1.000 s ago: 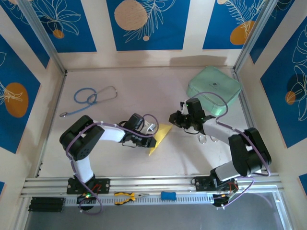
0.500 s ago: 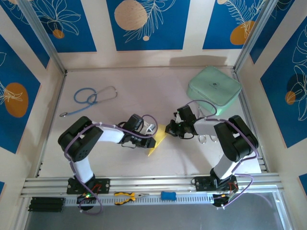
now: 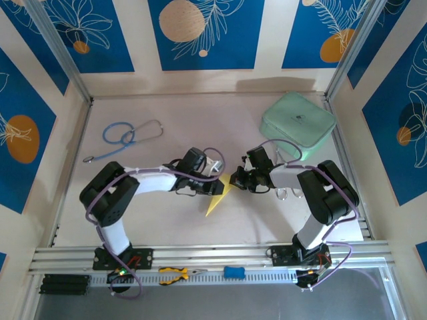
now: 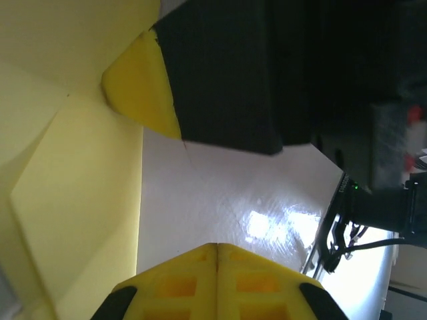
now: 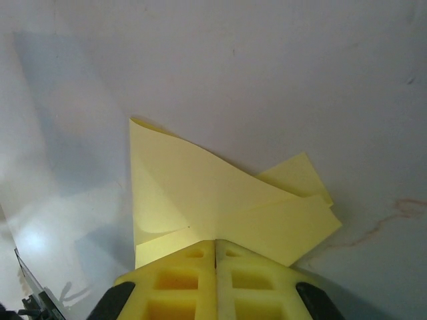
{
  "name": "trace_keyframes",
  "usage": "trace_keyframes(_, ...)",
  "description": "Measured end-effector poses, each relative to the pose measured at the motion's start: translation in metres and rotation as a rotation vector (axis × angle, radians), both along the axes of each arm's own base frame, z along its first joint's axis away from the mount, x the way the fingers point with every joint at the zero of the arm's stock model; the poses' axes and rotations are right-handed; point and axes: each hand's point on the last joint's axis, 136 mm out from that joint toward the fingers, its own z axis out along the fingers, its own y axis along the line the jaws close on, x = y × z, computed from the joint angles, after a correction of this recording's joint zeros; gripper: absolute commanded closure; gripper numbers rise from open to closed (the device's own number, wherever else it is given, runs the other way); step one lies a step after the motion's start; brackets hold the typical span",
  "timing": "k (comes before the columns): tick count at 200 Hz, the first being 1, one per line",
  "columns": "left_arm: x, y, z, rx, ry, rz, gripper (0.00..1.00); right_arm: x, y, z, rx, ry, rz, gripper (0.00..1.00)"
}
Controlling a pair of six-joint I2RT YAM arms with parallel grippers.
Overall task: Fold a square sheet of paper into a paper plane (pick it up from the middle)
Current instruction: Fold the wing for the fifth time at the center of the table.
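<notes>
The table [image 3: 200, 120] is walled on three sides by blue-and-cream panels [image 3: 207, 33], with aluminium posts at the far corners and a rail [image 3: 213, 253] running along the near edge. The far-middle and near-middle stretches of the tabletop lie bare. The left arm [image 3: 127, 190] and right arm [image 3: 320, 193] both bend inward, so their wrists meet close together at the centre.

The mint-green case [image 3: 297, 124] sits in the far right corner, just beyond the right arm's elbow. A blue-and-grey stethoscope [image 3: 127, 137] lies at the far left, well apart from both arms. On the near rail rest yellow-handled pliers [image 3: 175, 273] and a small blue piece [image 3: 233, 272].

The folded paper sheet [image 3: 219, 199] lies flat at the table's centre, between the two grippers. It is pale yellow and plain. From above it is a narrow wedge, its sharp tip pointing to the near left. In the right wrist view [image 5: 200, 193] a triangular flap lies over lower layers, with two overlapping corners to the right.

The left gripper [image 4: 217, 248] has its yellow pads pressed together, beside the sheet's edge. The right gripper [image 5: 215, 241] is also closed, its tips at the sheet's right edge. Whether paper is caught between them cannot be told.
</notes>
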Motion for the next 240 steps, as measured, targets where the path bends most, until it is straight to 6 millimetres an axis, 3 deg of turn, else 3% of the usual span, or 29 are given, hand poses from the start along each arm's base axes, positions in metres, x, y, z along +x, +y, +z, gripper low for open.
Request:
trace_keyframes(25, -0.002, -0.007, -0.021, 0.054, 0.034, -0.019, 0.91, 0.0, 0.001, 0.0, 0.005, 0.004, -0.003, 0.95)
trace_keyframes(50, -0.009, 0.002, -0.04, 0.128, 0.061, -0.019, 0.91, 0.0, 0.002, -0.001, 0.009, 0.004, 0.0, 0.95)
trace_keyframes(80, -0.015, 0.014, -0.041, 0.147, 0.042, -0.007, 0.9, -0.001, 0.005, -0.001, 0.026, 0.008, 0.012, 0.95)
trace_keyframes(168, -0.06, 0.065, -0.044, 0.224, 0.08, 0.011, 0.86, -0.004, 0.008, -0.001, 0.037, 0.018, 0.026, 0.96)
trace_keyframes(220, -0.077, 0.083, -0.043, 0.245, 0.108, 0.032, 0.98, -0.004, 0.008, -0.001, 0.036, 0.019, 0.025, 0.96)
trace_keyframes(240, -0.082, 0.088, -0.032, 0.224, 0.093, 0.039, 0.99, -0.004, 0.007, -0.001, 0.034, 0.017, 0.024, 0.96)
